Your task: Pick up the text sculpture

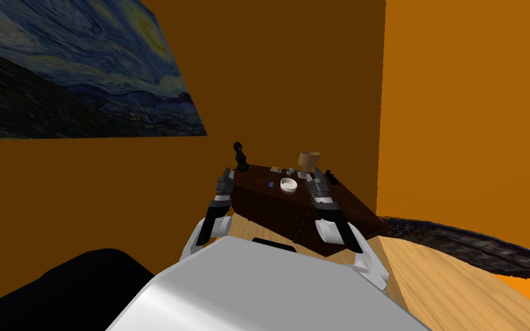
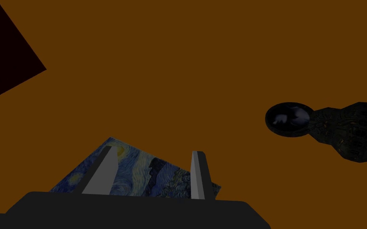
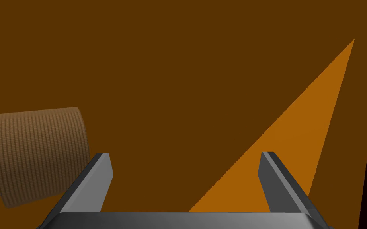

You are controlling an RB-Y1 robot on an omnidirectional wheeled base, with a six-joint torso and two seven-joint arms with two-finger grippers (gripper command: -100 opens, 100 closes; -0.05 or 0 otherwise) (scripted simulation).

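Observation:
A dark brown cabinet (image 1: 269,210) stands before me against the orange wall. Small pale pieces (image 1: 276,169) lie at the back of its top; I cannot tell which one is the text sculpture. My left gripper (image 1: 225,172) hovers at the cabinet's left edge, open and empty (image 2: 153,151), close to a black figurine (image 2: 338,127). My right gripper (image 1: 317,172) is raised over the right part of the top, open with nothing between its fingers (image 3: 184,155), beside a tan lamp shade (image 3: 39,155).
On the cabinet top sit a white bowl (image 1: 288,184), a small blue item (image 1: 271,184), the lamp (image 1: 308,158), the black figurine (image 1: 239,156) at the back left corner and a small black object (image 1: 330,176) at the right. A dark rug (image 1: 476,247) lies on the floor at the right.

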